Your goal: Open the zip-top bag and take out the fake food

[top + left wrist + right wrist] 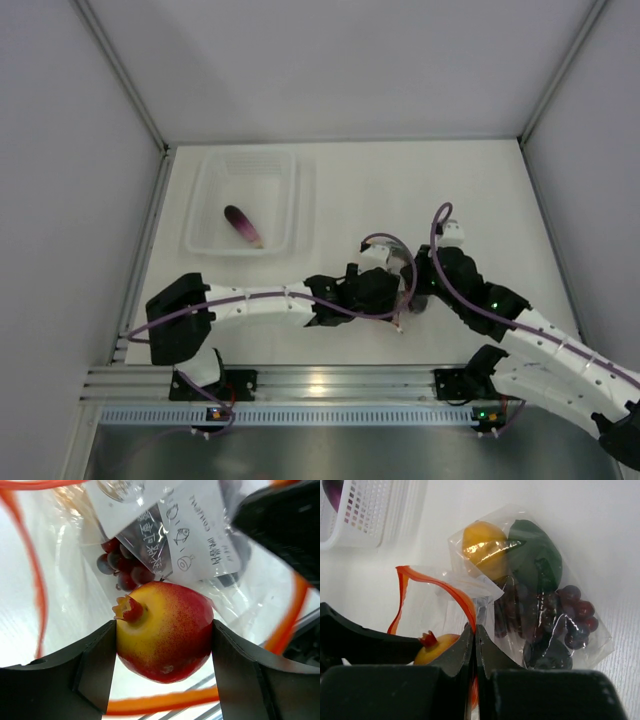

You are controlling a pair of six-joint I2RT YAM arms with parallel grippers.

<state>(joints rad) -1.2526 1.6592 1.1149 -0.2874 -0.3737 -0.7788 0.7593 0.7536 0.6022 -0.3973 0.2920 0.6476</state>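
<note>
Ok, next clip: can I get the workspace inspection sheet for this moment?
Surface: white table, no spills seen.
Job's things: zip-top bag open between the arms; lemon, dark green piece and grapes inside; red-yellow fruit at its mouth; eggplant in the tray.
Clutter: nothing seen.
Grippers: left fingers closed on the red-yellow fruit; right fingers shut on the bag's edge.
Cables: purple cables along both arms, one looping above the right wrist.
Surroundings: white walls, metal rail at the near edge.
</note>
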